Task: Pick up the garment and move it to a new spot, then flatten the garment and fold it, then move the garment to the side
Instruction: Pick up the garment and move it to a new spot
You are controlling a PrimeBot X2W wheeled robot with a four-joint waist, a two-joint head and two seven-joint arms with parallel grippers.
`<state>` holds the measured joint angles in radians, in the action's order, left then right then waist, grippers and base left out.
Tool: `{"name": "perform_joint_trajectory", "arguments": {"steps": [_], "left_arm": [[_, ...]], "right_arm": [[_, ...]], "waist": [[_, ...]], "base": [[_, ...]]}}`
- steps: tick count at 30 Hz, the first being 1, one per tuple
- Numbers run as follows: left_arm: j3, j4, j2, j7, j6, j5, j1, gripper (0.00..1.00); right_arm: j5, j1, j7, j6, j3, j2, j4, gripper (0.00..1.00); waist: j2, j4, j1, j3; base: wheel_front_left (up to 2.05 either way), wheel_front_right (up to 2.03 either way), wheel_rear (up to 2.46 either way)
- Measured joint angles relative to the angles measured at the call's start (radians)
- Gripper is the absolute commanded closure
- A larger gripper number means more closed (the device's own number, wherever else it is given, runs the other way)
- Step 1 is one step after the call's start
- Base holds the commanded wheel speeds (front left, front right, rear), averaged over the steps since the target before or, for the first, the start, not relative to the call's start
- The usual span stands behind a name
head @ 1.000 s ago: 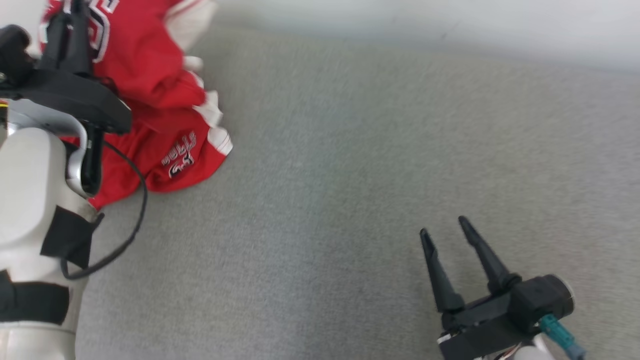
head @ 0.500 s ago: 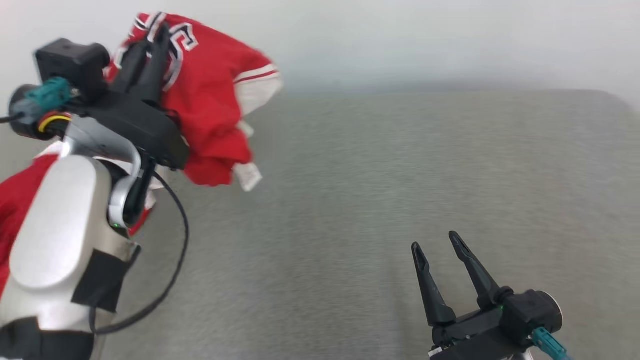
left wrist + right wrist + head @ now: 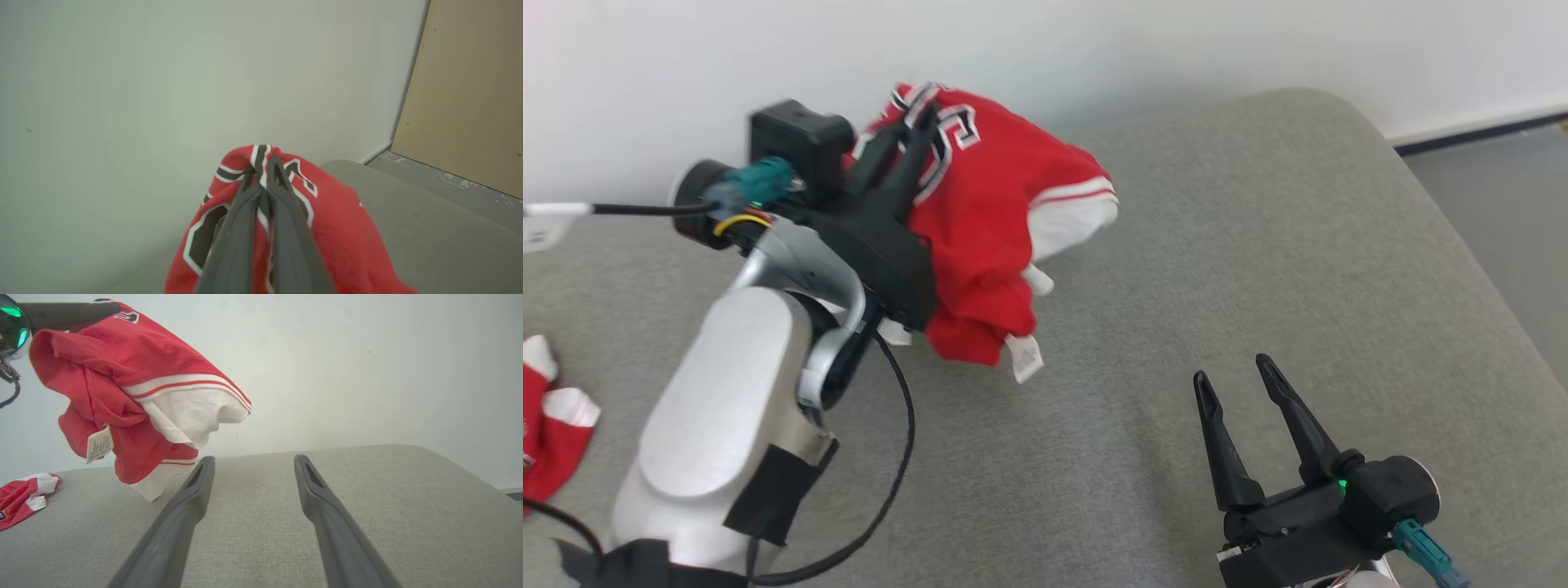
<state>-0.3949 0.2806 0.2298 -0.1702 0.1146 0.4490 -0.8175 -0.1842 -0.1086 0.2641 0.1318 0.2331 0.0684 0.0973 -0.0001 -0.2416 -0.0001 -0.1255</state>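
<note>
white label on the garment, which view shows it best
Right wrist view: the label hangs large, its print lines visible. Head view shows it small, low on the garment. Left wrist view doesn't show the label.

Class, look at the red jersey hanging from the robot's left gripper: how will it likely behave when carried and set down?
Probably floppy: the red jersey droops in bunched folds below the left gripper, shut on one pinch of cloth. Likely light, since that small pinch carries the whole bundle. It will probably land crumpled on the grey cushion.
</note>
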Motion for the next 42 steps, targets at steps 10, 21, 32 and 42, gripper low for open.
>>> {"name": "perform_joint_trajectory", "arguments": {"steps": [10, 21, 32, 42], "left_arm": [[-0.069, 0.189, -0.040, 0.106, -0.022, -0.040, 0.091, 1.00], [-0.077, 0.455, -0.091, 0.299, -0.079, -0.067, 0.110, 0.00], [-0.024, 0.447, -0.138, 0.415, -0.105, 0.000, 0.193, 0.00], [0.130, 0.129, -0.142, 0.432, -0.112, 0.035, 0.462, 0.00]], "right_arm": [[0.005, -0.023, 0.000, 0.000, -0.005, -0.009, -0.006, 0.00], [0.016, -0.044, 0.000, 0.000, -0.005, -0.016, 0.001, 0.00], [0.013, 0.005, 0.000, 0.000, -0.006, -0.009, 0.082, 0.00], [0.011, 0.045, 0.000, 0.000, -0.023, -0.002, 0.134, 0.00]], "waist": [[0.0002, -0.072, 0.0003, -0.089], [0.0002, -0.088, 0.0002, -0.129], [0.0002, -0.026, 0.0001, -0.023], [0.0001, 0.072, -0.0001, 0.078]], "base": [[0.00, 0.00, 0.00], [0.00, 0.00, 0.00], [0.00, 0.00, 0.00], [0.00, 0.00, 0.00]]}}
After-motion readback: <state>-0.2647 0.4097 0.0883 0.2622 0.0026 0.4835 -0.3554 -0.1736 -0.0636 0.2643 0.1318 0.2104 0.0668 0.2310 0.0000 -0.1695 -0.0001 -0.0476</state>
